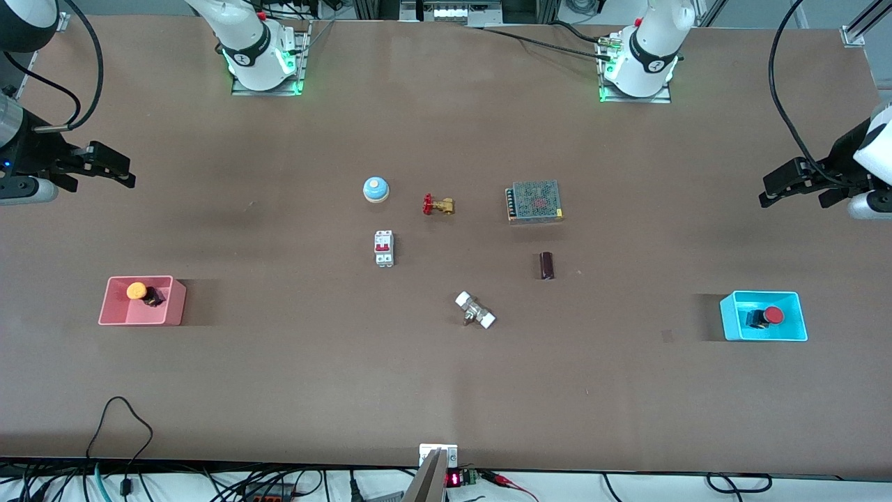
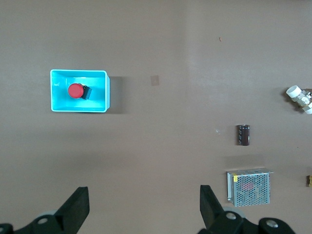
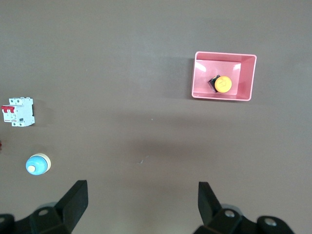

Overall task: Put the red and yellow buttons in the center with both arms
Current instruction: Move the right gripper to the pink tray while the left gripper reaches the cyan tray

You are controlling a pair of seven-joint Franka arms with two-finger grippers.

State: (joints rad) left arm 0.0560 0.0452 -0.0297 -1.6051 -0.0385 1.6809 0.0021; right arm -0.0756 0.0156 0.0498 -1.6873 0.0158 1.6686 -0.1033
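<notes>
The red button (image 1: 772, 315) lies in a cyan bin (image 1: 729, 322) at the left arm's end of the table; it also shows in the left wrist view (image 2: 75, 90). The yellow button (image 1: 136, 290) lies in a pink bin (image 1: 111, 312) at the right arm's end, and shows in the right wrist view (image 3: 223, 84). My left gripper (image 1: 794, 195) hangs open and empty over bare table, apart from the cyan bin (image 2: 106, 95). My right gripper (image 1: 103, 178) hangs open and empty over bare table, apart from the pink bin (image 3: 197, 80). The brown center (image 1: 456, 258) is bare between loose parts.
Around the middle lie a blue dome bell (image 1: 375, 188), a brass valve with a red handle (image 1: 437, 205), a white circuit breaker (image 1: 384, 247), a meshed power supply (image 1: 534, 201), a dark cylinder (image 1: 547, 265) and a metal fitting with white ends (image 1: 475, 310).
</notes>
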